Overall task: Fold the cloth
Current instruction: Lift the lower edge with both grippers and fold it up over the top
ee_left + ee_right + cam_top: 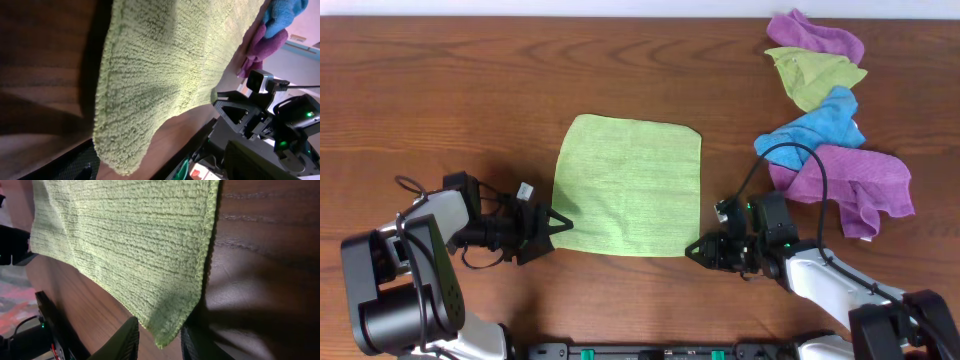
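At the table's (pixel 440 90) near edge, two grippers flank one flat green cloth (pixel 630 185). The right gripper (pixel 159 341) is open, its fingers either side of the cloth's near right corner. The left gripper (pixel 560 224) looks open too, just beside the near left corner. Well apart at the far right lie four loose cloths: two purple (pixel 815 35) (pixel 855 180), one green (pixel 815 72), one blue (pixel 820 125).

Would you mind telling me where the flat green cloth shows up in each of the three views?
Overhead: the flat green cloth lies in the centre of the picture.
Left wrist: the cloth fills the upper middle, running down to the bottom left.
Right wrist: the cloth covers the upper left.
Shared landmark: the right claw, at the cloth's near right corner.
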Tool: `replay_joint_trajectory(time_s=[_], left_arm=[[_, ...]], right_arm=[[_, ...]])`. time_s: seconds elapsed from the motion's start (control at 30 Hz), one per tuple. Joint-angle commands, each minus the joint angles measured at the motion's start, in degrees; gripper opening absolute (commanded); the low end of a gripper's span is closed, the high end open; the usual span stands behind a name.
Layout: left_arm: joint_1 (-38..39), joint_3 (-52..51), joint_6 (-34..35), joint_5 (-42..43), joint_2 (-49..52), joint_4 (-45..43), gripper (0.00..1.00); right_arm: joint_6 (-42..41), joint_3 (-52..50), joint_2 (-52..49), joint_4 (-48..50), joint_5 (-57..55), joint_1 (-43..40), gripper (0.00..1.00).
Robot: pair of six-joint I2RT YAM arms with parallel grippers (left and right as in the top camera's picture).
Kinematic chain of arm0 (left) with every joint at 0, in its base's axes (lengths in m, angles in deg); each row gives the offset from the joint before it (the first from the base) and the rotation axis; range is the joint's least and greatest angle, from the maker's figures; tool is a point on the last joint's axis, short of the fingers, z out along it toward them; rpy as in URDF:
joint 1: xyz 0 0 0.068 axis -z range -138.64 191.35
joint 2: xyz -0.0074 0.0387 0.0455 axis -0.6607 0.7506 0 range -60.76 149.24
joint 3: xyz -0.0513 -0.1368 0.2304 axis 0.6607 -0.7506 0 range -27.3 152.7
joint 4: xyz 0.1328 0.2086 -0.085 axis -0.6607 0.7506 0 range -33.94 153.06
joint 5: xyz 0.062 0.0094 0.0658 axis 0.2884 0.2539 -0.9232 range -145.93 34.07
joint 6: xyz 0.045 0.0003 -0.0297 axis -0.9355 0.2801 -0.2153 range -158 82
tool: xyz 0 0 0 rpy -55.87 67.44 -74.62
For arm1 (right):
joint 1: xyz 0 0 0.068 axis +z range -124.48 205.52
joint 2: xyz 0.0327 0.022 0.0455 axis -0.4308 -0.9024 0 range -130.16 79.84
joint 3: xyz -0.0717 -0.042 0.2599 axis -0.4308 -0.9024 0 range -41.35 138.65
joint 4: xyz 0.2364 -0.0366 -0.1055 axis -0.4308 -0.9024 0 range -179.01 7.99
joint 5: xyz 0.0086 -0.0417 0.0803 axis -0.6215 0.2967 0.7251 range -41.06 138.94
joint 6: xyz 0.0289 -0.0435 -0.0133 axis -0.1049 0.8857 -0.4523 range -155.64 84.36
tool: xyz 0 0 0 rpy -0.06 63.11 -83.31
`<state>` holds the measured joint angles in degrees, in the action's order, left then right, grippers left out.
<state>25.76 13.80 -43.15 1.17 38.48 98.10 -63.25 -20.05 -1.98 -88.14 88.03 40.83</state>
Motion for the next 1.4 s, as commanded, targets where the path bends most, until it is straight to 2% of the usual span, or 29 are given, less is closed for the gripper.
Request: replay_joint_trajectory(time_s=[0.0,0.1,0.2,0.3,0.37,0.6,0.7,0.83,0.9,0.97,1.0,1.07,1.17,1.3,1.37], left_arm=[[-0.13,-0.24,-0.83,-0.7,0.74,0.57,0.78],[-0.13,-0.24,-0.83,-0.76,0.74,0.87,0.65],[-0.13,-0.24,-0.81,-0.79,0.74,1.2,0.48],[-0.13,-0.24,-0.31,-0.76,0.74,1.2,0.23],[-0.13,-0.24,0.63,-0.76,0.74,1.18,0.06],[-0.13,-0.24,2.99,-0.42,0.74,1.22,0.06],[-0.13,-0.09,3.04,3.85,0.72,0.9,0.06],[-0.13,0.17,4.94,4.92,0.72,-1.36,0.06],[-0.13,0.33,7.87,5.16,0.72,-5.07,0.06],[-0.13,0.42,11.19,8.87,0.72,-11.58,0.05],[-0.13,0.42,14.19,13.55,0.72,-18.6,0.06],[-0.13,0.42,22.05,16.24,0.72,-26.93,0.06],[-0.13,0.42,31.85,18.14,0.72,-34.21,0.06],[-0.13,0.42,31.19,17.75,0.72,-34.97,0.06],[-0.13,0.42,27.58,17.7,0.72,-36.46,0.06]], right_arm=[[-0.22,-0.59,-0.74,-0.07,-4.33,-0.39,0.3],[-0.22,-0.59,-0.74,-0.07,-4.35,-0.39,0.26],[-0.22,-0.59,-0.74,-0.07,-4.35,-0.39,0.14],[-0.22,-0.59,-0.74,-0.07,-4.35,-0.39,0.02],[-0.22,-0.57,-0.74,-0.07,-4.31,-0.39,0.01],[-0.24,0.79,0.2,0.11,1.57,-0.28,0.01],[-1.33,3.06,2.78,-0.37,3.67,-0.28,0.01],[-1.73,6.23,6.14,-1.77,3.63,-0.28,0.01],[-1.79,7.89,7.28,-2.38,2.12,-0.28,0.02],[-2.58,9.62,7.32,-2.43,0.46,-0.28,0.02],[-2.58,11.06,7.15,-2.45,-0.96,-0.28,0.02],[-2.58,12.55,7.15,-2.47,-2.19,-0.28,0.01],[-2.89,14.25,7.15,-2.51,-3.32,-0.28,0.02],[-4.74,14.49,7.15,-2.49,-5.2,-0.28,0.01],[-4.74,14.49,7.15,-2.56,-5.92,-0.28,0.01]])
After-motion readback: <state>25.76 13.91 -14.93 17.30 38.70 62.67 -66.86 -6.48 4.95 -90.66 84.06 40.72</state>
